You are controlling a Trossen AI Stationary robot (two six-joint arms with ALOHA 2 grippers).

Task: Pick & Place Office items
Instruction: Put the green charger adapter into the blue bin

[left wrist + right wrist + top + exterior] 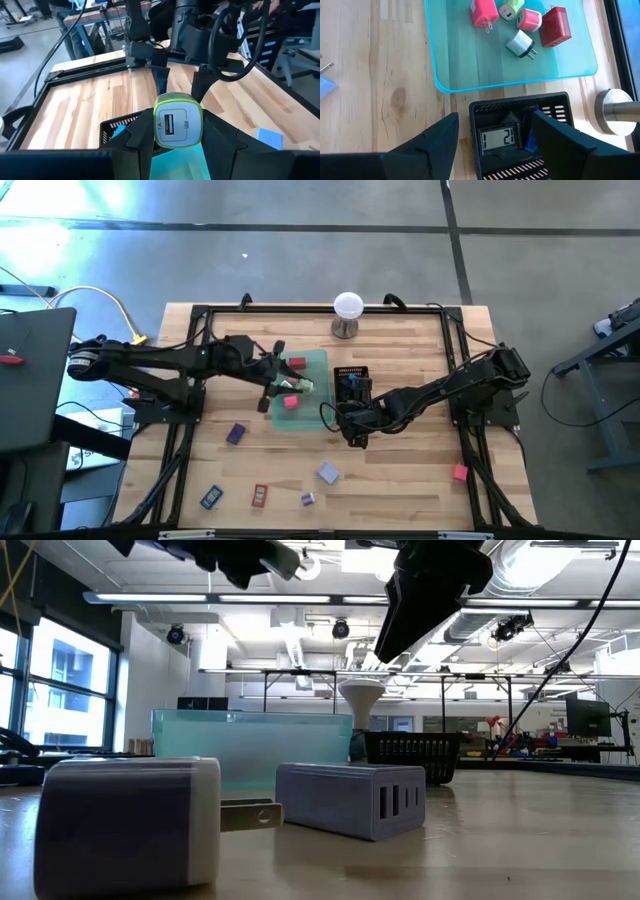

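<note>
Left tool (pixel 177 142) is clamped on a white USB charger with a green rim (pixel 178 120), one finger against each side, USB port facing the wrist camera. Seen from above, the left tool (pixel 290 385) hangs over the translucent green tray (pixel 315 412) with the charger raised clear of it.

Below and beside the left tool, the tray (pixel 470 55) holds a pink charger (pixel 483 12), a green-and-white charger (pixel 511 9), a second pink-and-white charger (pixel 529 19), a red charger (pixel 556 25) and a white plug (pixel 521 43).

Right tool (pixel 492 137) has its fingers apart, nothing between them. It hovers directly over the black mesh tray (pixel 520 107), where a small clock with a digital display (pixel 496 138) lies, with something blue just beside it.

On the bench (pixel 400 480), well apart from both tools: a purple block (pixel 235 433), a blue item (pixel 211 498), a red item (pixel 260 496), a lavender adapter (pixel 328 472), a small purple plug (pixel 308 498), and a pink block (pixel 459 472).
</note>
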